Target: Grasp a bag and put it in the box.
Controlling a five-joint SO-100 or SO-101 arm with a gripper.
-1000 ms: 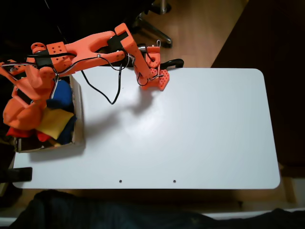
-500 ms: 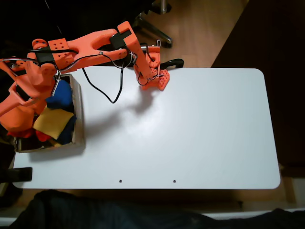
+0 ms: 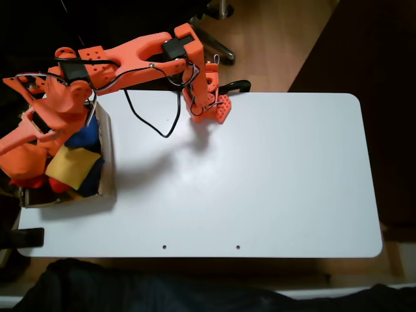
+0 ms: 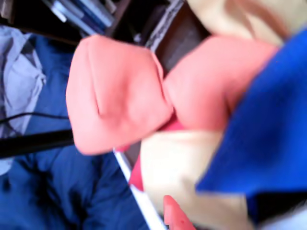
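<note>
bag: the orange bag (image 3: 23, 161) sits at the far-left edge of the fixed view, on the left rim of the box (image 3: 107, 156), part of it seeming to overhang the outer side; in the wrist view the bag (image 4: 115, 96) bulges large and blurred, with dark floor clutter below it
box: already crowded; a yellow beanbag (image 3: 71, 166), a blue beanbag (image 3: 84, 136) and a red beanbag (image 3: 57, 185) fill it at the left end of the white counter (image 3: 260, 175)
gripper: the gripper (image 3: 36, 133) is over the bag; it is apart, not clamped
risk: the bag may slide off the heap and fall outside the box, off the counter; cause: full box, off-centre placement
second risk: the arm may drag the bag or nudge the light box on withdrawal
</note>
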